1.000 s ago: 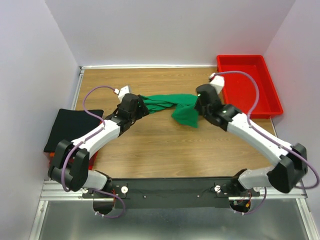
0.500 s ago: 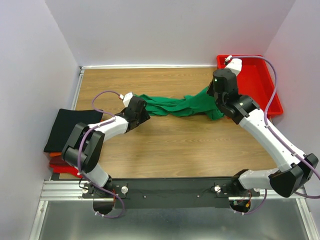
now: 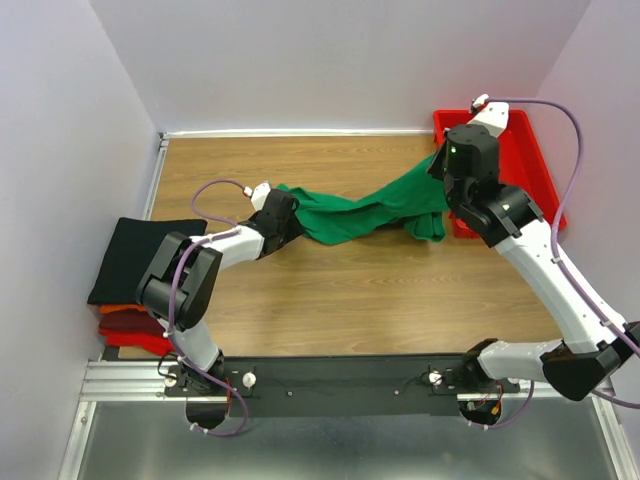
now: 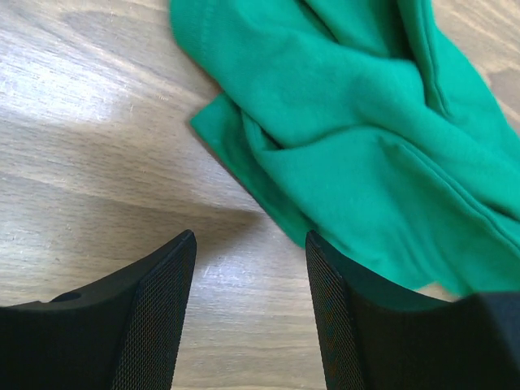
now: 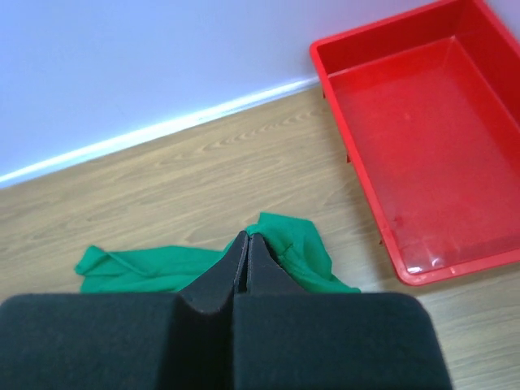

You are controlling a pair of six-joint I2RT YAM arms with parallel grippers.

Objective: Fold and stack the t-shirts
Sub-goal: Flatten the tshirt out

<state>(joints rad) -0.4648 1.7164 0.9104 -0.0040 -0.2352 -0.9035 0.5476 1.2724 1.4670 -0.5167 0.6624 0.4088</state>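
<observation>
Green t-shirt point(image 3: 350, 212): bunched and twisted like a rope across the middle of the worktop point(image 3: 350, 300), with its right end lifted off the wood.

Right tool point(image 5: 246, 240): fingers pressed together on a pinch of the green cloth, near the red tray point(image 5: 422, 146).

Left tool point(image 4: 250, 240): fingers apart with bare wood between them, holding nothing. The shirt's left end lies just ahead. Whether its right-hand finger touches the cloth, you cannot tell.

Black t-shirt point(image 3: 140, 255): folded, on top of the stack at the left edge, with an orange t-shirt point(image 3: 104, 310) and a red t-shirt point(image 3: 135, 328) under it.

Judgement: the cloth is light and limp, and it sags and twists wherever it is unsupported. Take hold at a hem corner or shoulder seam, not mid-bunch, so it can spread flat.
</observation>
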